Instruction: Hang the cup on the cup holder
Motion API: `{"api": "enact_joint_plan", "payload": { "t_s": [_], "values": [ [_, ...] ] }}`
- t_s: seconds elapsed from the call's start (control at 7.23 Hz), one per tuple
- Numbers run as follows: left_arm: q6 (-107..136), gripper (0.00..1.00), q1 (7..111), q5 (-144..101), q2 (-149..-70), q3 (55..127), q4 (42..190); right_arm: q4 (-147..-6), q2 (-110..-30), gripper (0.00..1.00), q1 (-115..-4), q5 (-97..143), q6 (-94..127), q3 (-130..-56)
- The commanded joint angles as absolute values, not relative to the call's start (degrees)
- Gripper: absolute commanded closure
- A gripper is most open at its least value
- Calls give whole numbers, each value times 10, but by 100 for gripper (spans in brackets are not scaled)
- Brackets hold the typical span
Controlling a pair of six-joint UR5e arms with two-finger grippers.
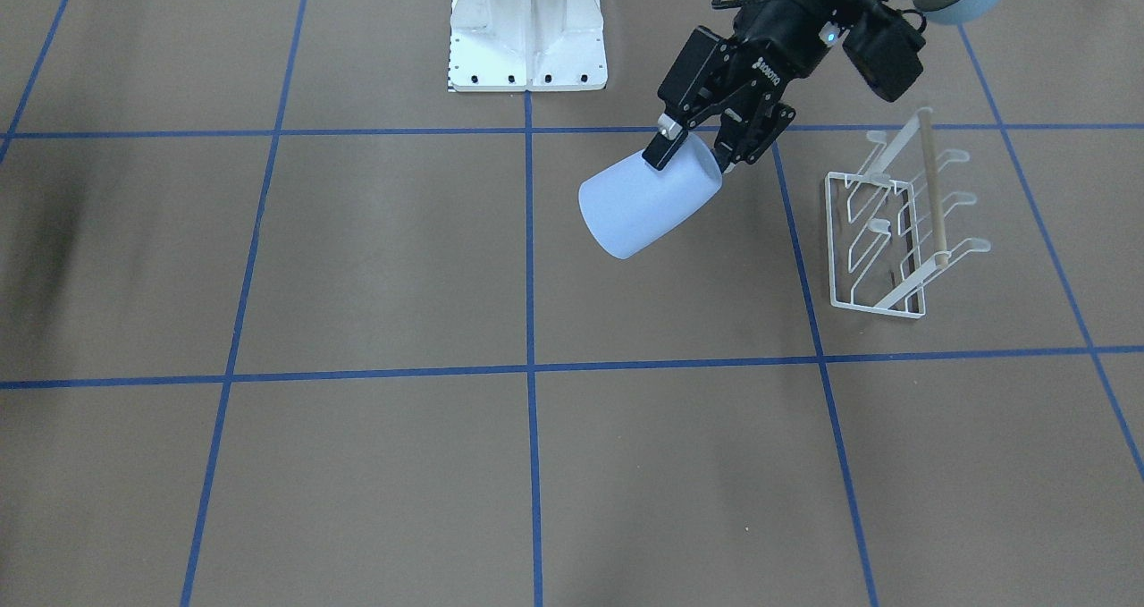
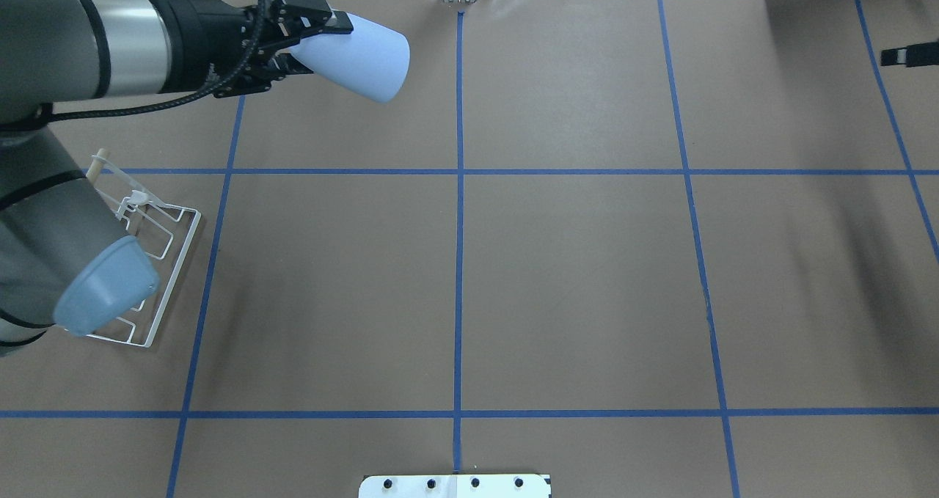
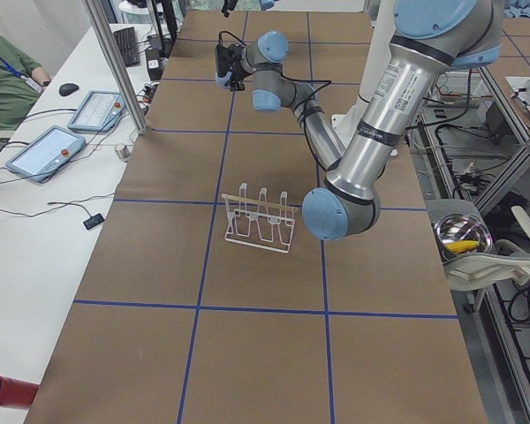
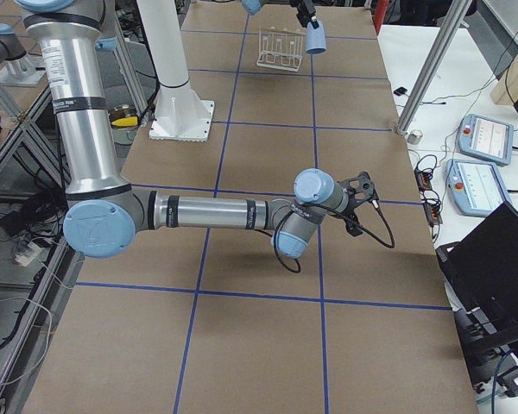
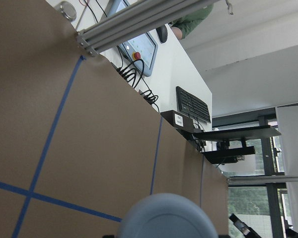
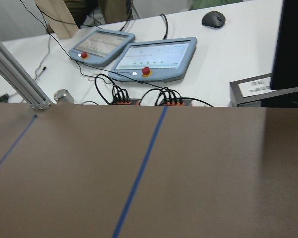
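Blue-grey plastic in the air: the cup (image 1: pixel 643 205), clear of the table (image 1: pixel 357 258), hanging from the left gripper (image 1: pixel 693 153). Jaws fairly wide, clamped across the body at the base end, apparently one finger on either side. Sensible hold, judging by the job: gripping at the base end leaves the mouth free and keeps it under control for slipping over a prong.

Held high, too, probably to carry it over the wire without snagging. The cup holder (image 1: pixel 880 240) standing on the table near the cup, on the robot's left side, not touching it. White frame flat on the brown paper, prongs (image 1: pixel 961 198) angled upward with rounded tips, wooden rod (image 1: pixel 932 187) running across them. Nothing hung on it yet.

Now the heading. Long axis slanting well down toward the open end. Mouth aimed toward the middle of the table, away from the rack; base held in the gripper. Needs swinging round, by the look of it, to bring the mouth onto a prong.

Right gripper (image 4: pixel 363 185) far off, well above the other end of the table. Wide open.
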State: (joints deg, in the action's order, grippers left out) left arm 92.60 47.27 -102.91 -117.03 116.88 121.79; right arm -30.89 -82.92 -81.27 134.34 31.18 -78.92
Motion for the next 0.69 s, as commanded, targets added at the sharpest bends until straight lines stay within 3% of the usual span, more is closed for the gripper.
{"api": "enact_joint_plan", "payload": {
  "t_s": [0.0, 0.28, 0.55],
  "values": [
    [884, 100, 481, -1029, -1151, 1230, 1122, -432, -901, 0, -824, 1368, 219, -790],
    [833, 100, 502, -1030, -1098, 1248, 1121, -543, -906, 0, -817, 1359, 177, -794],
    [739, 100, 525, -1030, -1089, 1271, 1031, -746, -895, 0, -820, 1326, 102, -861]
  ]
}}
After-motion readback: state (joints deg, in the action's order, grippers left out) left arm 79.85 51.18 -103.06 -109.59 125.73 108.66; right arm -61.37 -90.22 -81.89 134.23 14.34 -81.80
